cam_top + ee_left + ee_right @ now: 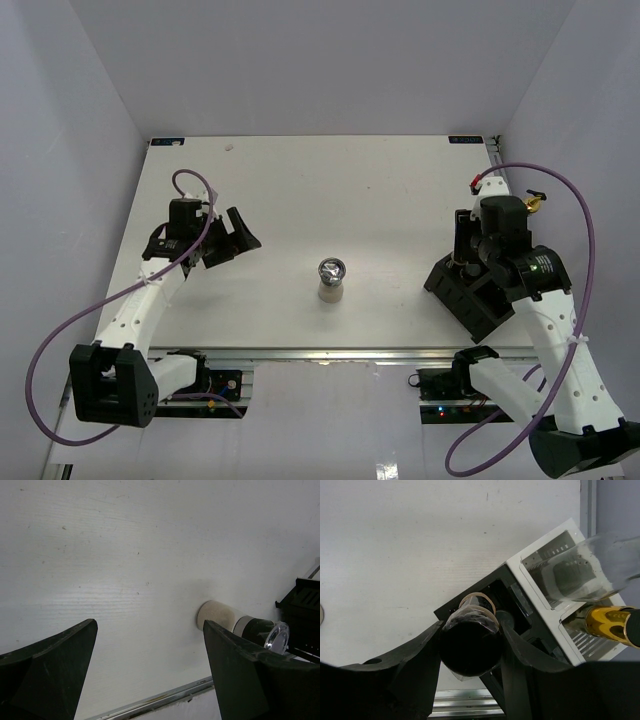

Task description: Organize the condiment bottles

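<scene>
Low centre of the right wrist view: right gripper clamped onto a small dark jar, one finger pressed to each side, the jar's dark end toward the lens. Held just above the near corner of a black rack lying slantwise from centre frame to the right edge.

Upper right of the same view: a tall clear bottle tilted across the frame over the rack's pale compartments, a separate gold bottle just below at the right edge. In a compartment or merely beside the rack: cannot tell.

From above, right side of the frame: right arm bent over the rack on the bench, hiding its own gripper and the jar. A glint of the gold bottle beyond the arm, near the right edge.

A little below centre: a chrome-topped shaker, upright and alone on the bench, well apart from the rack and from both arms.

Left of centre: left gripper spread wide over bare bench, nothing between the fingers.

Left wrist view: left gripper with fingers far apart and empty, the shaker beyond the right-hand finger, a corner of the rack at the right edge.
</scene>
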{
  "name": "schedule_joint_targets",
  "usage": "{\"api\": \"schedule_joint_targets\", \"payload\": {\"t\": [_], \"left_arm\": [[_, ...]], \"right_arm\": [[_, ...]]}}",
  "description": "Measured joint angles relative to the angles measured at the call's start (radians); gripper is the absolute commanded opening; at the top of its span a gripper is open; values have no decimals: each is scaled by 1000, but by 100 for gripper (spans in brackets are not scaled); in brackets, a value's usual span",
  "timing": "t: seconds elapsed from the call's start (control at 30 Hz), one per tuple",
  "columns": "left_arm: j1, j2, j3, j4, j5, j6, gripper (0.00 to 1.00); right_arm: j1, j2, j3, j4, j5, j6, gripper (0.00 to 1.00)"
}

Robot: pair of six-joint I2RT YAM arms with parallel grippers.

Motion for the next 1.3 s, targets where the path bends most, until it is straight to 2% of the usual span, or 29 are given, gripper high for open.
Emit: {"api": "schedule_joint_targets", "payload": {"t": [0.67,1.0,1.3], "left_arm": [[0,-48,-17,-1,-10,8,98],[0,-48,-17,-2,-10,8,98],[0,-48,-16,-2,-11,8,98]], "right_arm": [[0,-41,-118,43,-21,13,8],[-1,-44,-174,83,-16,13,38],[-1,-44,-233,128,-4,16,54]]}}
